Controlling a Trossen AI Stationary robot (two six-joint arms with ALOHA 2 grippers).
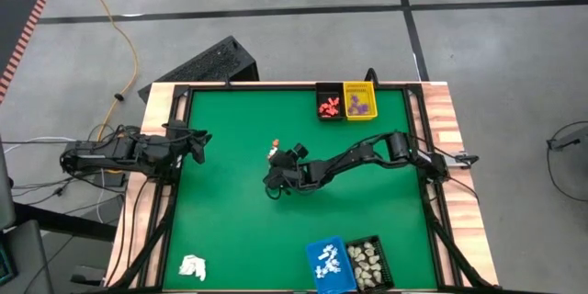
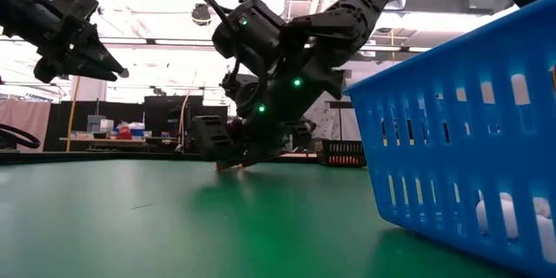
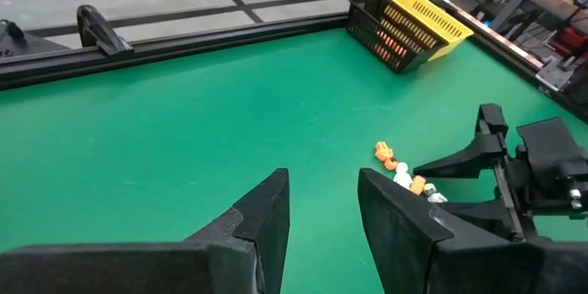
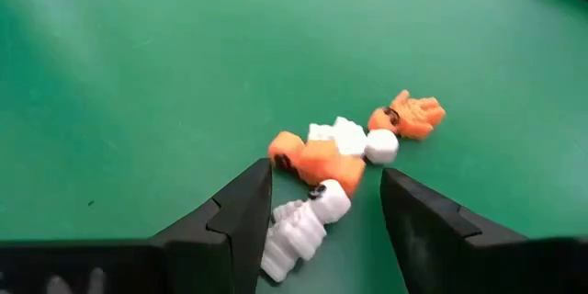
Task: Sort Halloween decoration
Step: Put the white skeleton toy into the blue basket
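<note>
A small cluster of Halloween decoration pieces (image 4: 335, 152), orange and white figurines, lies on the green mat near the table's middle (image 1: 274, 152) (image 3: 404, 170). My right gripper (image 4: 326, 179) is open and low over the mat (image 2: 230, 163), right at the cluster's near side (image 1: 274, 173). A white piece (image 4: 299, 225) lies between its fingers, close to one of them; whether they touch, I cannot tell. My left gripper (image 3: 322, 197) is open and hangs in the air over the table's left edge (image 1: 199, 144) (image 2: 109, 65).
At the far edge stand a black bin with orange-red pieces (image 1: 328, 103) and a yellow bin with purple ones (image 1: 360, 101). At the near edge stand a blue basket with white pieces (image 1: 329, 265) and a black bin with cream ones (image 1: 367, 262). A white wad (image 1: 193, 266) lies near the near-left corner.
</note>
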